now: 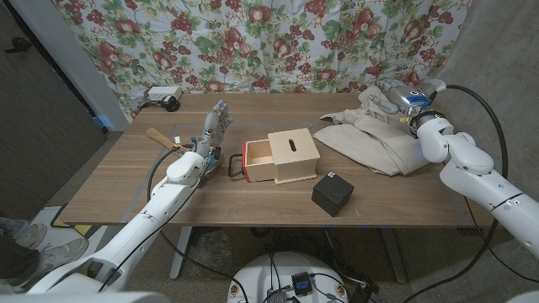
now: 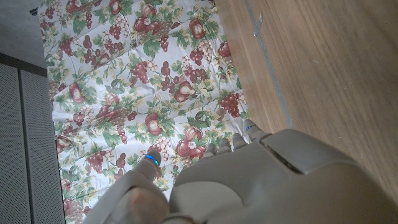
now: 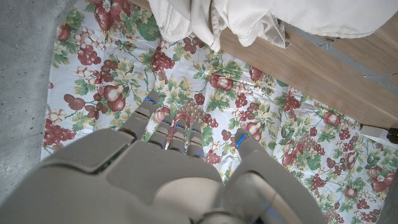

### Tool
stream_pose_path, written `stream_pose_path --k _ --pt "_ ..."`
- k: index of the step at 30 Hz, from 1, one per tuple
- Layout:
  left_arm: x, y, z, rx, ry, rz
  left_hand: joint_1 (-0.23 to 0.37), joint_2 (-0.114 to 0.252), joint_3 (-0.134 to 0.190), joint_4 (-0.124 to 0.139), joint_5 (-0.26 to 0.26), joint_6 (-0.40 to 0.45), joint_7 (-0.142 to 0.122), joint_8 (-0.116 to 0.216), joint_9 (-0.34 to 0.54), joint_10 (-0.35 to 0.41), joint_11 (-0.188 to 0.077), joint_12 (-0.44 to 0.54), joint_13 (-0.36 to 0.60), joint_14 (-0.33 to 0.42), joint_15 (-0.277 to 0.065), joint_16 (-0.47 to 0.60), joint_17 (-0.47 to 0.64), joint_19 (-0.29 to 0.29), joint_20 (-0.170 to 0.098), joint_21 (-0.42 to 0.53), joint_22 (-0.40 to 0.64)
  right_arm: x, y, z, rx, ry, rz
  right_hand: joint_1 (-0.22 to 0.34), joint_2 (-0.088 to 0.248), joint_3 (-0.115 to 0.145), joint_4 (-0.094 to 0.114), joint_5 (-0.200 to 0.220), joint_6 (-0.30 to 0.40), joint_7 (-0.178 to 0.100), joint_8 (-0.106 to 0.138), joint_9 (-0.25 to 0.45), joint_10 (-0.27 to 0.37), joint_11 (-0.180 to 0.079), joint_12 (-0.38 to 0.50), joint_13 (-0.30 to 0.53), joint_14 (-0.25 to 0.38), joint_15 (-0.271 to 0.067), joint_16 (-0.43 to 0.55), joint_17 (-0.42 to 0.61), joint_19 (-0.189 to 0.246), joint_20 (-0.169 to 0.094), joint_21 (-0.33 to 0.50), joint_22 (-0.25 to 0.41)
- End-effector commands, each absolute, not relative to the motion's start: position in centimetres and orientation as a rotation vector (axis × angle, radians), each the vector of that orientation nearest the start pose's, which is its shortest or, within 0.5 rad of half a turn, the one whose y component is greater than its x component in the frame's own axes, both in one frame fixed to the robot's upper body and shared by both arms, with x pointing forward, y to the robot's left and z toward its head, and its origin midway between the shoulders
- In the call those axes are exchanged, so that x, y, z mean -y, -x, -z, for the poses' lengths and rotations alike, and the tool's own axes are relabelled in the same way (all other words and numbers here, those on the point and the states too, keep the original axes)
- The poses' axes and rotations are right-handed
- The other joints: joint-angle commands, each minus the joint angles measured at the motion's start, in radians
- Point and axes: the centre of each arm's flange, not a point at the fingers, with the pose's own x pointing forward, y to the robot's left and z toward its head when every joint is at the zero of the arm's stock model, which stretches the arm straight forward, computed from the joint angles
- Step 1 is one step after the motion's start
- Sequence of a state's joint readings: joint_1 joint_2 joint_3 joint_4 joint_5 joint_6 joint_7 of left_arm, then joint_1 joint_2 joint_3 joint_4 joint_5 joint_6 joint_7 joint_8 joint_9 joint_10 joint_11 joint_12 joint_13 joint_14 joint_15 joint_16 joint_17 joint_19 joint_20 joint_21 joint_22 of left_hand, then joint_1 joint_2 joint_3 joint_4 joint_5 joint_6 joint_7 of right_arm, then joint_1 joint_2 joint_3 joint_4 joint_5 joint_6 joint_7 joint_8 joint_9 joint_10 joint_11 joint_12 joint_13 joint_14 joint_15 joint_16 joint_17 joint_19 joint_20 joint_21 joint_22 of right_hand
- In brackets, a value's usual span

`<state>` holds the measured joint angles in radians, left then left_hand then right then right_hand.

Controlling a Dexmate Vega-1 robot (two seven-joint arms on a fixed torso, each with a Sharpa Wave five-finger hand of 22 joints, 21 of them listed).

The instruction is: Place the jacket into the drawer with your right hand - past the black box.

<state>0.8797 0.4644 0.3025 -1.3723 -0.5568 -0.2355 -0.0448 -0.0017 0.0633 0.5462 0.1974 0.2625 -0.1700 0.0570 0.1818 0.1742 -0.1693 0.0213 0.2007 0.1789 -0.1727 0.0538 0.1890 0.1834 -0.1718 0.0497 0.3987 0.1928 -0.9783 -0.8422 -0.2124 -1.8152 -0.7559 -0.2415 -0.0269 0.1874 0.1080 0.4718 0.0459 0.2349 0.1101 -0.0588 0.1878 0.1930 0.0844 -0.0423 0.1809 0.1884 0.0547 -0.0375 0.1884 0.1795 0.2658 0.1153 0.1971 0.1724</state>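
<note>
No words or numbers can be read; the small white label on the black box [image 1: 332, 194] is too tiny.

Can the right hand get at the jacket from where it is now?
Probably yes. The right hand is at the jacket's far edge, holding nothing, with nothing between them; the black box sits nearer the front edge, aside.

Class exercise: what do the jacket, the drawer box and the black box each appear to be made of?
Jacket: cream woven cloth, matte; it folds and creases softly.
Drawer box: pale unpainted wood, probably plywood, smooth, with a red drawer edge.
Black box: matte black, maybe card or plastic; cannot tell.
</note>
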Motion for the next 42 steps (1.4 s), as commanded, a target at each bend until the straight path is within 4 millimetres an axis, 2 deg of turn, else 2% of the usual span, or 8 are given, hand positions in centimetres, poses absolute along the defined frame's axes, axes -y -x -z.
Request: stream_pose_path --k 1,39,42 --pt "-27.5 -64.3 2.2 0.602 0.007 0.226 0.002 0.127 0.006 0.000 -0.003 -0.146 -0.006 0.003 0.003 -0.139 0.006 0.001 0.006 -0.133 0.007 0.003 0.002 -0.035 0.011 -0.004 0.003 36.0 -56.4 -6.5 0.506 1.552 0.428 0.001 -0.014 -0.004 -0.002 -0.002 -0.009 0.000 -0.002 0.005 -0.009 -0.001 0.000 0.002 -0.007 -0.009 -0.003 0.001 -0.003 0.011 -0.004 0.003" --pt "-27.9 -64.4 2.5 0.597 0.002 0.219 0.002 0.127 0.007 0.000 -0.004 -0.146 -0.007 0.002 0.003 -0.140 0.006 0.001 0.006 -0.133 0.007 0.002 0.002 -0.035 0.015 -0.008 0.003 36.6 -58.0 -5.0 0.421 1.567 0.397 0.009 -0.036 -0.012 -0.025 -0.002 -0.044 -0.005 -0.004 0.006 -0.036 -0.002 0.000 0.002 -0.016 0.001 -0.004 -0.002 -0.014 0.026 -0.006 0.003" --pt "-27.9 -64.4 2.5 0.595 0.009 0.220 0.002 0.127 0.007 0.000 -0.004 -0.146 -0.007 0.002 0.003 -0.140 0.007 0.001 0.006 -0.134 0.006 0.002 0.002 -0.035 0.016 -0.008 0.003 36.7 -58.1 -4.8 0.405 1.567 0.394 0.013 -0.042 -0.015 -0.033 -0.002 -0.051 -0.005 -0.003 0.006 -0.040 -0.003 0.002 0.002 -0.018 0.004 -0.003 -0.002 -0.010 0.058 -0.004 0.003"
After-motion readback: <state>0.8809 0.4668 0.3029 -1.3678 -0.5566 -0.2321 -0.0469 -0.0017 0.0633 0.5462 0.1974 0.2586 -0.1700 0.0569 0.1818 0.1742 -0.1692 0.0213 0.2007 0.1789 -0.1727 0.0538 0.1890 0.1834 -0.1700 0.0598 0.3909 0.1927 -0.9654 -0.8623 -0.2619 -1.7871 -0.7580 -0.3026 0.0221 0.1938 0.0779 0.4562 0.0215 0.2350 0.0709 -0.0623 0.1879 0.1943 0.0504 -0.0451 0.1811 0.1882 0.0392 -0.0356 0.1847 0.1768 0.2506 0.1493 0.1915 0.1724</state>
